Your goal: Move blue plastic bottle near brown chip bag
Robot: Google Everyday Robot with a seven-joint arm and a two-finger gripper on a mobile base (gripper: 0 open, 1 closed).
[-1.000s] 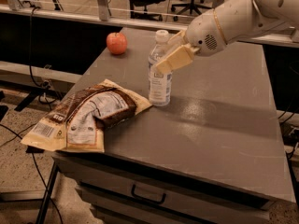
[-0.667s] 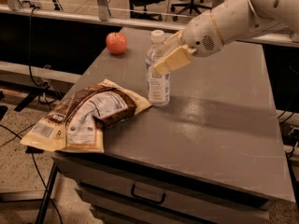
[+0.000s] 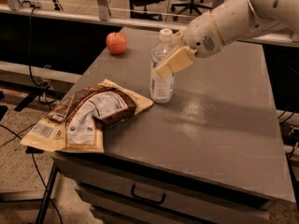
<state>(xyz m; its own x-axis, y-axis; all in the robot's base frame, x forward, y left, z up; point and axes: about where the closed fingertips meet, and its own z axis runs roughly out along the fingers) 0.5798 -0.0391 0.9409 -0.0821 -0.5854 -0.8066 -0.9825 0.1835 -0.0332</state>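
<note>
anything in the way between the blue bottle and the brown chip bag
Nothing visible. The blue plastic bottle stands beside a corner of the brown chip bag, only bare table between them. The gripper is at the bottle's upper part; the apple sits farther back, aside.

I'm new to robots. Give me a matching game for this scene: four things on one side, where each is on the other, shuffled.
1 red apple
2 brown chip bag
3 blue plastic bottle
4 hand

a upright beside the bag
b open at the bottle's upper part
c table's far left
d overhanging the table's front-left edge

Pairs: 1-c, 2-d, 3-a, 4-b
</note>
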